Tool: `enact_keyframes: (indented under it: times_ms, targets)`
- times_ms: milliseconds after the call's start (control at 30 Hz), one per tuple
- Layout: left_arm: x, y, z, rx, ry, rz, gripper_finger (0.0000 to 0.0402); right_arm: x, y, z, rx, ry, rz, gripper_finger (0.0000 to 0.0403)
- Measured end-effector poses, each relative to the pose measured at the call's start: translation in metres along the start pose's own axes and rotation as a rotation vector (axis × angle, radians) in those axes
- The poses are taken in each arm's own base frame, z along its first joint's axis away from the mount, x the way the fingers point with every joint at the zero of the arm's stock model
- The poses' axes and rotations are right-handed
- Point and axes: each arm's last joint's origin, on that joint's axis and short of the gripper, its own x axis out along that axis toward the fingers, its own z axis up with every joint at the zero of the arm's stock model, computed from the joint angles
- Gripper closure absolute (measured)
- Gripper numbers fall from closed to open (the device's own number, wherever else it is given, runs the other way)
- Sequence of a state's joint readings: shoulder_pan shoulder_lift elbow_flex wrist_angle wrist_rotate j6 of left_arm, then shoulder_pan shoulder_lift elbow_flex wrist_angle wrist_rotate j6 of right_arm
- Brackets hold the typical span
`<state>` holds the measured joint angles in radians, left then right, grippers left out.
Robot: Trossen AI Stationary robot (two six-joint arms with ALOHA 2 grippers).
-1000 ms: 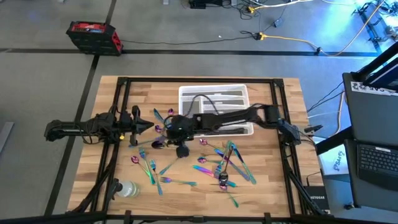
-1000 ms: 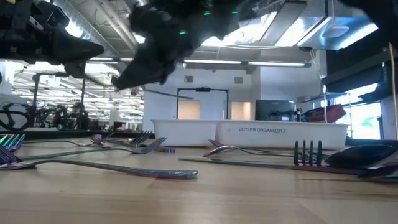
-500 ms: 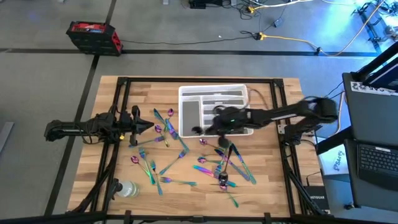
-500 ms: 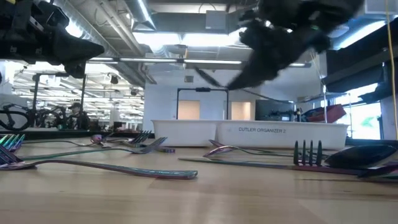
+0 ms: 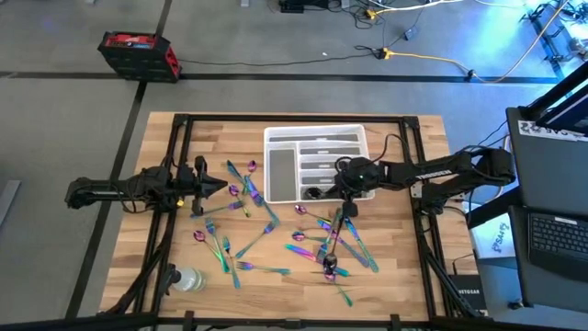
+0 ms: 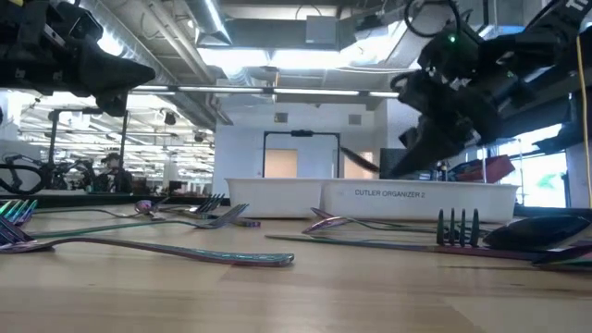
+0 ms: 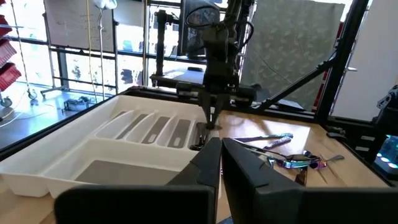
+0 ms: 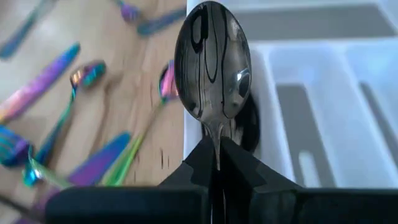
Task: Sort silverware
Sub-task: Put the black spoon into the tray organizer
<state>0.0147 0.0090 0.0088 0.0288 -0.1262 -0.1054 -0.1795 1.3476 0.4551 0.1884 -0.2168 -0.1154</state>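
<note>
Most iridescent rainbow-metal forks, spoons and knives (image 5: 323, 241) lie unsorted on the wooden table (image 5: 395, 276); right gripper (image 5: 344, 190), clamped on 1 dark shiny spoon (image 8: 212, 70), hangs over the white compartmented tray (image 5: 272, 138).

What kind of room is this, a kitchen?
Probably a robotics lab or workshop, not a kitchen: cables trail over the bare floor, a laptop sits beside the wooden table, and exposed ceiling ducts run overhead.

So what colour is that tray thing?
White tray, clearest in the high view.

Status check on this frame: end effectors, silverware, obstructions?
Right end effector shut on spoon, over white tray edge. Left end effector shut, parked. Nothing blocking.
</note>
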Motion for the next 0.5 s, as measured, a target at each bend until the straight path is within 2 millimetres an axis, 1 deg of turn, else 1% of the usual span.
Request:
enact_keyframes:
  times_ms: [333,500]
  targets:
    - [0.0,0.0,-0.0001,0.0,0.0,0.0,0.0402,-0.0001,-0.001,0.0013,-0.049,-0.01,-0.032,0.0347]
    - [0.0,0.0,0.0,0.0,0.0,0.0,0.0402,-0.0018,-0.0011,0.0075,-0.035,-0.061,-0.047,0.032]
